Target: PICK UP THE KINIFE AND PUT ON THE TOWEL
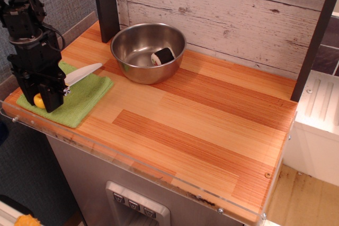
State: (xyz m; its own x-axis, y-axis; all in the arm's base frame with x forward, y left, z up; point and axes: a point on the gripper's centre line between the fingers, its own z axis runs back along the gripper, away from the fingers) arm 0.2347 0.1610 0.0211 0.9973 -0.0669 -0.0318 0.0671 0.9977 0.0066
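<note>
Holding the small plastic toy knife (69, 82) by its yellow handle, the black gripper (48, 89) has its jaws closed on it over the folded green microfibre towel (79, 101). The knife seems light, stiff, slippery; the rounded handle is the best grip.

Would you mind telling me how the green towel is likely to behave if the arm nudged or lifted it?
The green towel looks soft and folded, so it would probably droop and unfold when lifted. Pushed, it would likely bunch or slide on the smooth wooden counter.
</note>
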